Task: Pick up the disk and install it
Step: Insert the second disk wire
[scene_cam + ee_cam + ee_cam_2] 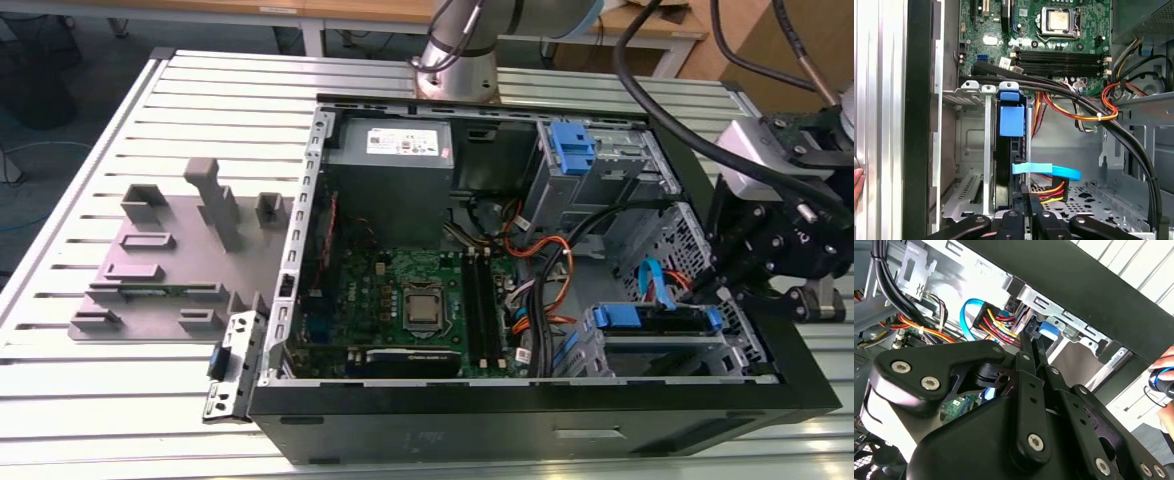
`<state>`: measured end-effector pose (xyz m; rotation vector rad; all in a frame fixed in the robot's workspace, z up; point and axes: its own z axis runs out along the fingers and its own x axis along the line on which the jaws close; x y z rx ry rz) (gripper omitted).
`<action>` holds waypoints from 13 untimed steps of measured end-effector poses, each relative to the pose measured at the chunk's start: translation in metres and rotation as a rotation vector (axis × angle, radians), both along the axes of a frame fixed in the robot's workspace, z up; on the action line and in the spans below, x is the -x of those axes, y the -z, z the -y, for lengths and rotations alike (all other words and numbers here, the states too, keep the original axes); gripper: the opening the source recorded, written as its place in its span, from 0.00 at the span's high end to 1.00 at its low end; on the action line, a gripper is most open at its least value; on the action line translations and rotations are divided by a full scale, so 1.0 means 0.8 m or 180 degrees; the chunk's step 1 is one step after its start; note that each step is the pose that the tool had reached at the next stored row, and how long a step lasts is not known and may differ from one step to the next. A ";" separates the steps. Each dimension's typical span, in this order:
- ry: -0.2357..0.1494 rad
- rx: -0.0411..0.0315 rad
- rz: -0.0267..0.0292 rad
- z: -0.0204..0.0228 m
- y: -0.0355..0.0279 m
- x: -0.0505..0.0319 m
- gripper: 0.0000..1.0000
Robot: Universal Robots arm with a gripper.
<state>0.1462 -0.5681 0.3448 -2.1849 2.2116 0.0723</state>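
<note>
The disk (651, 318) sits in the lower drive bay of the open computer case (534, 420), at the exterior view's right front, with its blue carrier facing up. In the first wrist view the disk (1011, 121) stands edge-on between the bay's metal rails, and a blue data cable (1046, 170) crosses in front of it. My gripper (747, 290) hangs over the case's wall on the exterior view's right. Its black fingers (1027, 390) lie pressed together, their tips close to the carrier's blue edge (1047, 330). Nothing is held between them.
A bundle of red, yellow and orange wires (1079, 112) and thick black cables (1124, 145) runs beside the bay. The grey power-supply box (394, 145) and a tall blue clip (571, 150) stand at the case's back. A grey fixture (174, 260) lies on the slatted table. A person's hand (1166, 377) is near the case.
</note>
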 end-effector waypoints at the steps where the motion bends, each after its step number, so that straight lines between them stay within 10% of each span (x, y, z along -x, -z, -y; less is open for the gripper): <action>1: 0.0001 0.0004 0.0001 0.0000 0.0001 0.000 0.84; 13: 0.0029 0.0036 0.0002 0.0051 -0.0001 -0.003 0.84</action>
